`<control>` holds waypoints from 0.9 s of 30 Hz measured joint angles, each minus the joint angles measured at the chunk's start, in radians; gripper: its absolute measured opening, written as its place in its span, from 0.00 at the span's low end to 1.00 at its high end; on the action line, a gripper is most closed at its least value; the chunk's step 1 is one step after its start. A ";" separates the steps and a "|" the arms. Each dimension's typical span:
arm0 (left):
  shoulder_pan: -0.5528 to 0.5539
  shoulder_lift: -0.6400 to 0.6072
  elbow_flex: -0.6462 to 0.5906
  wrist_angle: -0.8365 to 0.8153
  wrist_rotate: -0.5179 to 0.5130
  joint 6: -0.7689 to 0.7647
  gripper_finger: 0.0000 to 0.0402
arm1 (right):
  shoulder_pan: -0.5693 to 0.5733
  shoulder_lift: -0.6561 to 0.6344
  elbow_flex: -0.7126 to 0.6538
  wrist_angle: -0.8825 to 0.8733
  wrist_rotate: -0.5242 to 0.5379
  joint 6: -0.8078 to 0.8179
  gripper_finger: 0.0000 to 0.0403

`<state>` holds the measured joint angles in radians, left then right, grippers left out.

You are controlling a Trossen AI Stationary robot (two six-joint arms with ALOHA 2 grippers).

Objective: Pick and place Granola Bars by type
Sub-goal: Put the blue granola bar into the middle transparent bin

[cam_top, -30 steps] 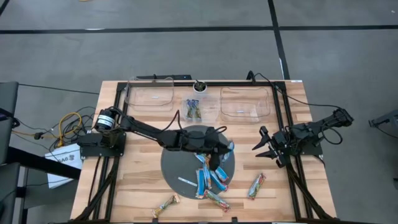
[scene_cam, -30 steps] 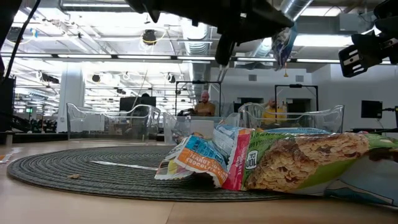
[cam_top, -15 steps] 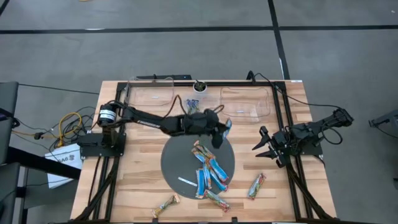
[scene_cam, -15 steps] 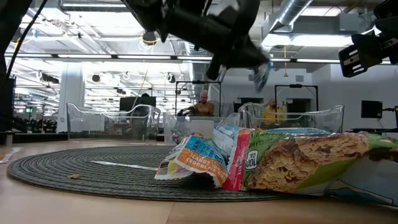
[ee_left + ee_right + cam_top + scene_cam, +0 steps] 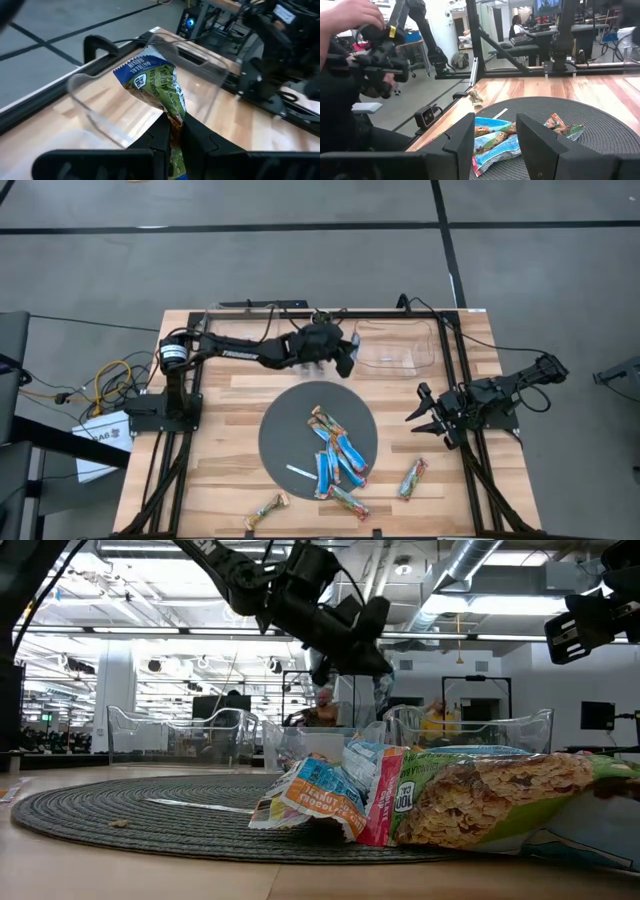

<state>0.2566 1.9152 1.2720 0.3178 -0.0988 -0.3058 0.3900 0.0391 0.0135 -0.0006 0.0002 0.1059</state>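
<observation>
My left gripper (image 5: 347,361) hangs at the table's far side, by the left rim of the right clear bin (image 5: 395,346). It is shut on a green granola bar with a blue end (image 5: 157,82). The bar also shows in the low view (image 5: 383,692). Several more granola bars (image 5: 335,455) lie flat in a loose heap on the round grey mat (image 5: 285,430). One bar (image 5: 412,477) lies on the wood right of the mat, and another (image 5: 265,510) lies near the front edge. My right gripper (image 5: 424,415) waits open at the table's right side. My left gripper pinches the bar between its two fingers, on the wrapper's lower part (image 5: 173,121). The fingers come nearly level from the table's left, slanting a little down. The bar sticks out past the fingertips with its blue end (image 5: 137,67) farthest from them, lifted clear over the bin's rim.
A large clear bin (image 5: 240,332) stands at the far left. A small clear bin (image 5: 310,356) holding dark-wrapped bars sits between the two larger ones. A thin white strip (image 5: 300,472) lies on the mat. Black frame rails (image 5: 455,360) run along the table's sides.
My left gripper has swung from above the mat toward the table's far edge, carrying the bar lifted clear and staying shut on it. It now hangs by the right clear bin. The bars on the mat have not moved.
</observation>
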 joint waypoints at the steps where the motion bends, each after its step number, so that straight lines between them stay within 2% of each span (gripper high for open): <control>1: 0.007 0.000 0.000 -0.007 0.002 0.000 0.06 | 0.000 0.000 0.000 0.000 0.000 0.000 0.34; 14: 0.041 -0.002 -0.029 -0.026 -0.002 0.000 0.06 | 0.000 0.000 0.000 0.000 0.000 0.000 0.34; 21: 0.088 -0.002 -0.136 0.047 0.000 -0.097 0.06 | 0.000 0.000 0.000 0.000 0.000 0.000 0.34; 27: 0.131 -0.002 -0.151 -0.035 0.035 -0.162 0.06 | 0.000 0.000 0.000 0.000 0.000 0.000 0.35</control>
<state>0.3881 1.9137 1.1210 0.2826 -0.0637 -0.4677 0.3901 0.0391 0.0135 -0.0006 0.0002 0.1059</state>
